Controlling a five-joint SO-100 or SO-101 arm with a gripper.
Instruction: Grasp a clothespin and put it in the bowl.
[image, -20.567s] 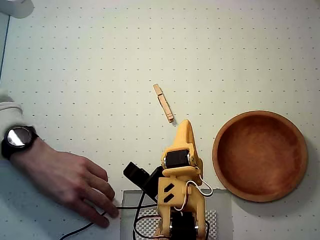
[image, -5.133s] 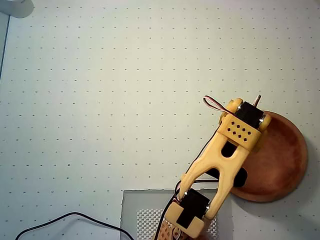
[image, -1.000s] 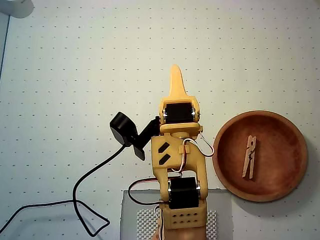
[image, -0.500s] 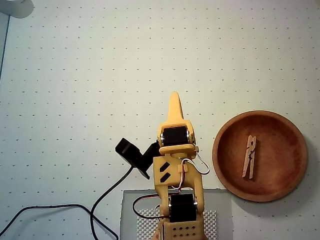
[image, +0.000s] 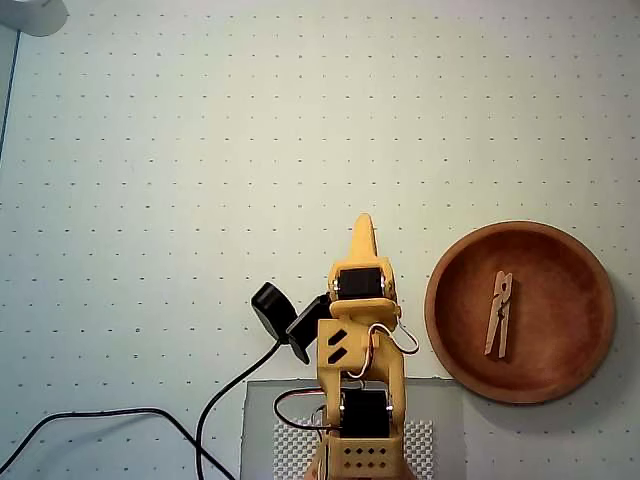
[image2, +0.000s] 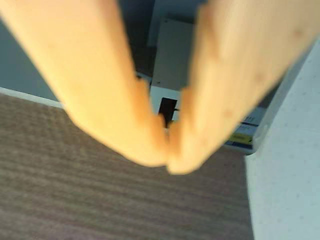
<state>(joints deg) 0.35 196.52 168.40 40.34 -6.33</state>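
Wrist view: gripper fingers blurred (cut off at top); overhead view: arm base cropped at btm edge

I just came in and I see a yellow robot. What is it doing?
The yellow robot arm is not holding anything right now. Its gripper is shut and empty, with the fingertips touching in the wrist view. A wooden clothespin is lying inside the brown wooden bowl, which the overhead view shows to the right of the arm. The arm is folded in near its base, apart from the bowl, so the job looks done.
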